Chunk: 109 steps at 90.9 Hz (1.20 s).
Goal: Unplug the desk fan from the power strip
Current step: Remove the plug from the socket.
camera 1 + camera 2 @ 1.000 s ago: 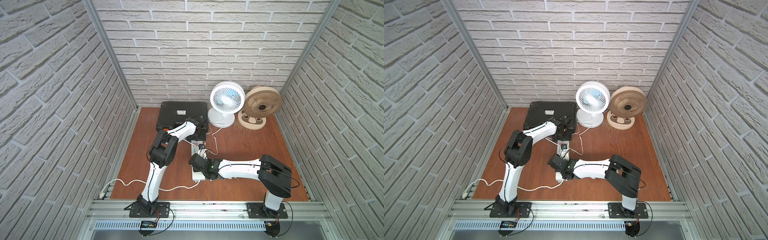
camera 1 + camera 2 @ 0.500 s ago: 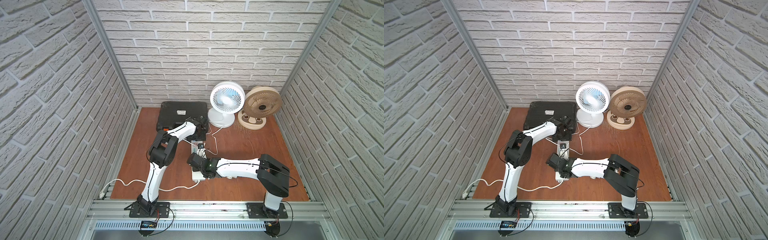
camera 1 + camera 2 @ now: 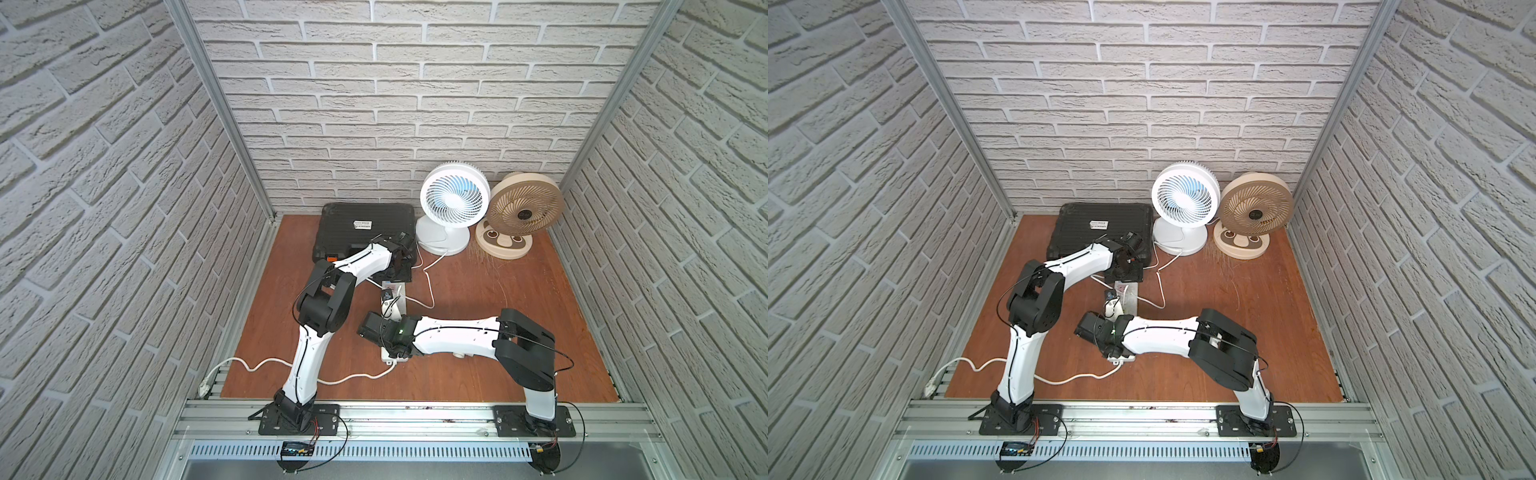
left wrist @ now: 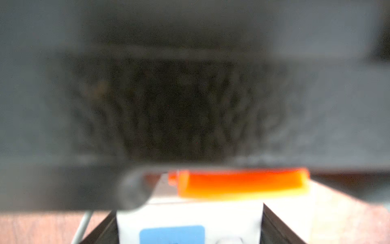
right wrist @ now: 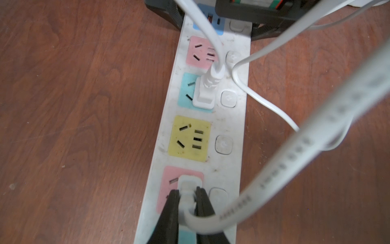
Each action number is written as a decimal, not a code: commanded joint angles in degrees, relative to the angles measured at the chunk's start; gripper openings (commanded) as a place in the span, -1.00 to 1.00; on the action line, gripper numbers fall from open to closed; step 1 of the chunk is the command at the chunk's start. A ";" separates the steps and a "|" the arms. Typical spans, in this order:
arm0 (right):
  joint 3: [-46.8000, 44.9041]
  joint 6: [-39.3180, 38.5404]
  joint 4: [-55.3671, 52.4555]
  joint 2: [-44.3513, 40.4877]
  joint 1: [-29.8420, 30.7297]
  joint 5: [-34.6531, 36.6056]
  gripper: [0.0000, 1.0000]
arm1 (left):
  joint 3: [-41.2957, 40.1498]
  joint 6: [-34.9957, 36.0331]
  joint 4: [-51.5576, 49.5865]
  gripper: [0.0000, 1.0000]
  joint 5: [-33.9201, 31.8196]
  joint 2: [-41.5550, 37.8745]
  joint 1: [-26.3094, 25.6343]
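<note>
The white desk fan (image 3: 453, 199) (image 3: 1185, 195) stands at the back by the wall. The power strip (image 5: 232, 126) (image 3: 400, 305) lies lengthwise on the wooden table between my arms. My right gripper (image 5: 186, 196) is shut on a white plug (image 5: 190, 183) seated in a pink socket near the strip's near end. The plug's flat white cord (image 5: 295, 152) loops away to one side. My left gripper (image 4: 190, 228) (image 3: 401, 272) is shut on the strip's far end, with a black finger (image 4: 274, 226) pressed against each side.
A second white plug (image 5: 204, 93) sits in the teal socket. A tan fan (image 3: 525, 208) stands beside the white one, and a black case (image 3: 361, 232) lies at the back. The strip's thick cord (image 3: 257, 363) trails to the front left edge. Brick walls close three sides.
My right wrist has crept slightly to the left over the strip. The left arm has stayed still.
</note>
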 commanded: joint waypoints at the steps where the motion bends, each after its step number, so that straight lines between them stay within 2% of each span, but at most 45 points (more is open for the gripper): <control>1: -0.25 -1.75 0.56 -1.88 1.04 2.07 -0.95 | -3.68 -0.18 -4.03 -1.00 0.61 4.19 1.02; 19: -3.55 -0.67 3.12 -4.29 0.26 0.92 -0.95 | -3.71 -0.09 -4.06 -1.00 0.65 4.13 1.08; 58: -13.87 3.62 11.93 -10.19 -4.26 -7.29 -0.95 | -3.62 0.12 -4.13 -1.00 0.79 4.02 1.18; 84: -12.30 2.84 10.72 -9.66 -4.24 -7.79 -0.95 | -3.88 0.22 -4.04 -1.00 0.78 3.89 1.15; 109: -5.15 0.13 4.38 -5.26 -1.75 -3.48 -0.95 | -4.13 0.19 -3.60 -1.00 0.98 4.02 1.16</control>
